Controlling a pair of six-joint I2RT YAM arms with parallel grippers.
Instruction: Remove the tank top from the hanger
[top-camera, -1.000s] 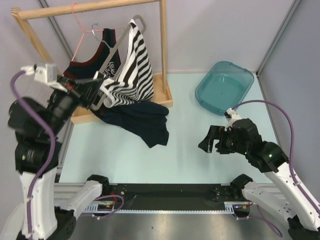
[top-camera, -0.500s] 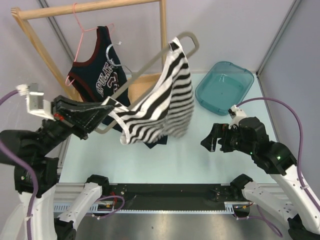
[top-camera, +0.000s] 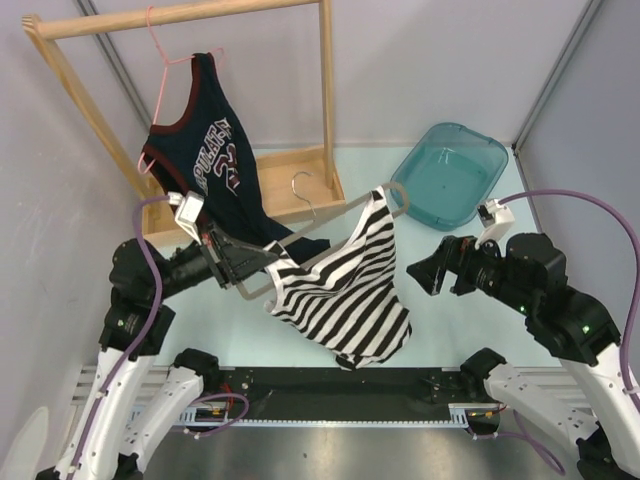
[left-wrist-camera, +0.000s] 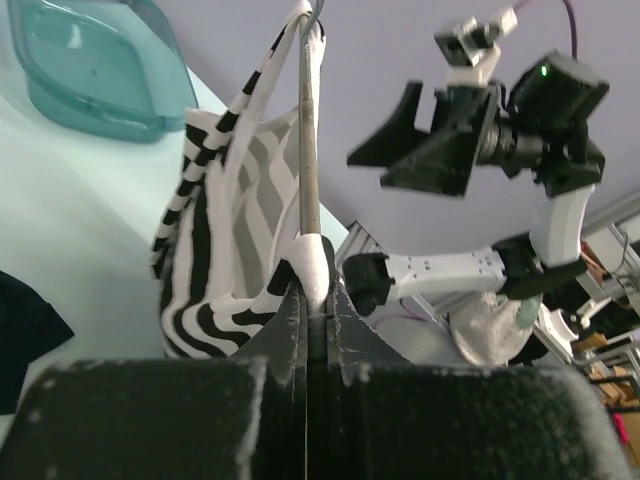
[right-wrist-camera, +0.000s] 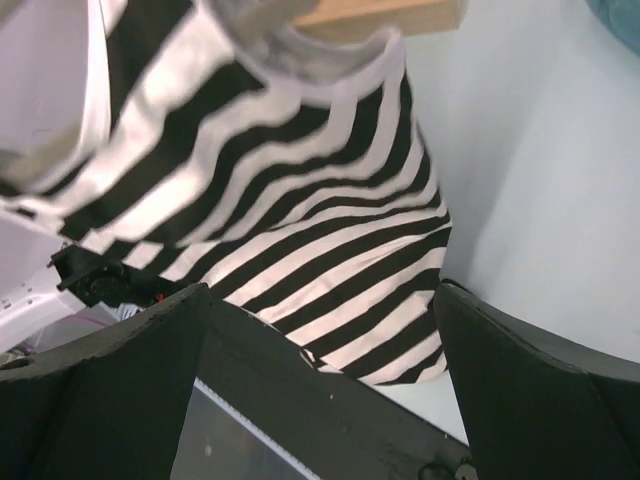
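In the top view the left gripper (top-camera: 243, 265) is at about 9 o'clock of the table (top-camera: 470, 335); its jaws are closed tight on the lower end of a grey hanger (top-camera: 330, 225); the left wrist view shows the thin bar of the hanger coming out from between the pressed fingers, with a white edge of fabric just at the tips. The hanger is in the air, tilted, its hook (top-camera: 300, 185) pointing to 12 o'clock, apart from the wooden rack (top-camera: 326, 90). The striped tank top (top-camera: 345, 295) is on this hanger; it hangs from the bar toward 6 o'clock, above the near edge of the table. The right gripper (top-camera: 438, 272) is at 3 o'clock of the tank top, near it but not touching; its jaws are wide apart and hold nothing; they face the stripes. A navy jersey (top-camera: 205, 150) hangs on a pink hanger (top-camera: 160, 70) on the rack at 11 o'clock; a teal basin (top-camera: 450, 175) stands at 2 o'clock.
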